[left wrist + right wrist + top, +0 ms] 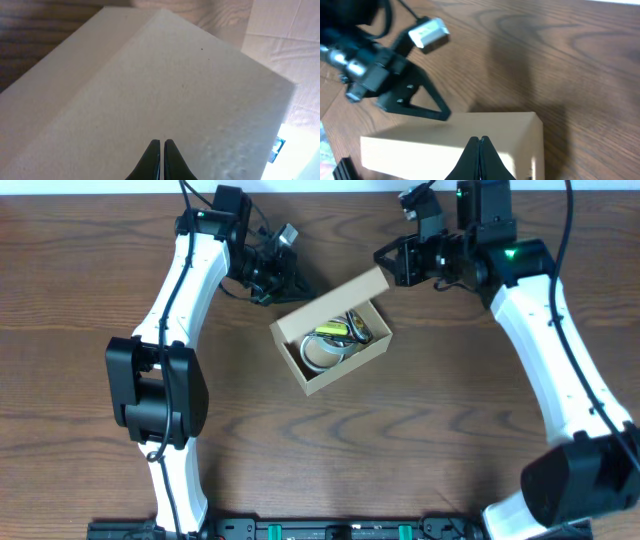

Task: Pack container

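Note:
The container [345, 368], a tan cardboard box, sits open at the table's middle with its flap lid [330, 302] raised along the far side. Inside lie tape rolls [322, 354] and a yellow item [332, 332]. My left gripper [290, 286] is shut and empty at the flap's far left end. My right gripper [384, 258] is shut and empty at the flap's far right corner. In the left wrist view the shut fingers [161, 143] hover just over the cardboard [175, 75]. In the right wrist view the shut fingers [479, 139] lie over the flap [420, 147], with the left gripper [440, 112] behind it.
Dark wooden table [450, 430] all round the box. Both white arms reach in from the front, the left arm [170, 290] along the left side and the right arm [550, 350] along the right. Cables trail at the far edge.

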